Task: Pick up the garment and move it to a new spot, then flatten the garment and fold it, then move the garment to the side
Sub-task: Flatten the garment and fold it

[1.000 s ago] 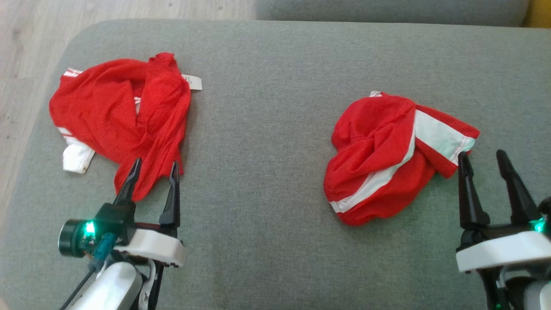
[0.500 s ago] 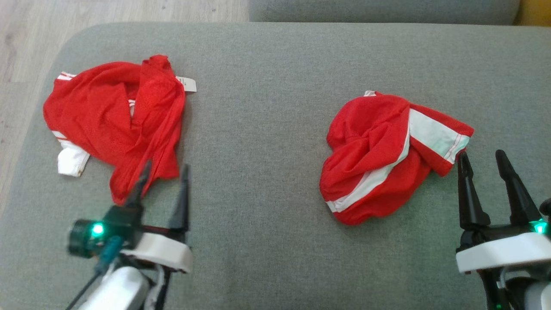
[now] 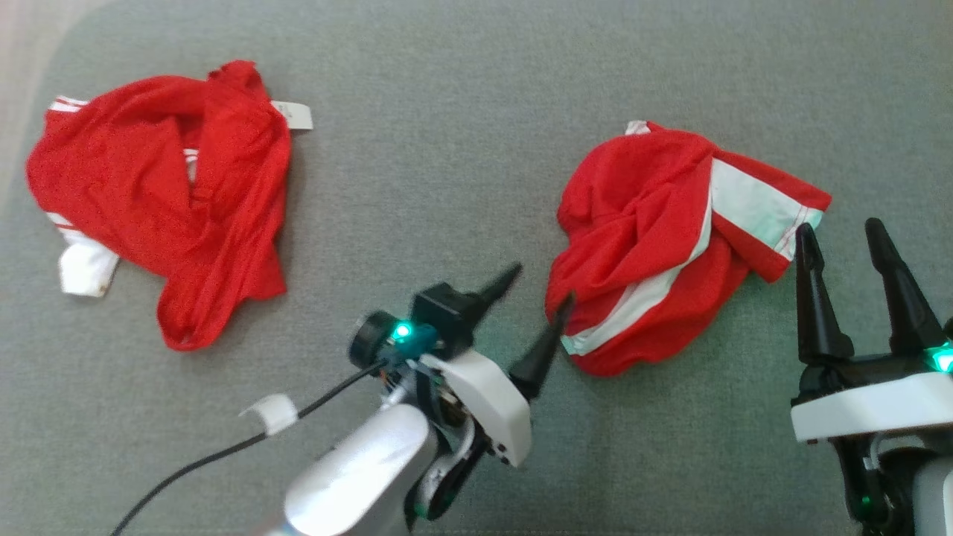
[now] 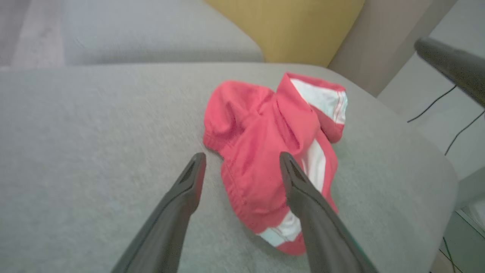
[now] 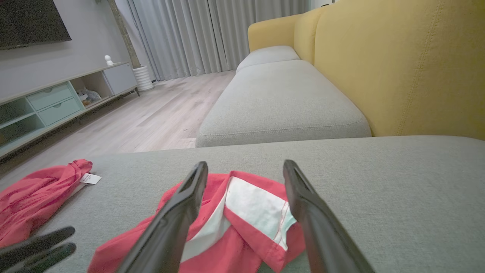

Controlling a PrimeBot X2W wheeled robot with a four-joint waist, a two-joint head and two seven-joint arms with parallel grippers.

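Observation:
A crumpled red garment with white stripes lies right of centre on the grey cushion. My left gripper is open, angled up and right, its fingertips at the garment's lower left edge. In the left wrist view the garment lies just beyond the open left gripper. My right gripper stands open beside the garment's right corner. In the right wrist view the white panel of the garment shows between the fingers of the right gripper. Whether either gripper touches the cloth I cannot tell.
A second red garment with a white tag lies at the cushion's left; it is seen too in the right wrist view. A black cable trails from the left wrist. A yellow backrest, another cushion and wooden floor lie beyond.
My left arm has swung right, from the left garment's lower edge to the right garment's left edge. The head camera has tilted down. The right gripper has kept its place.

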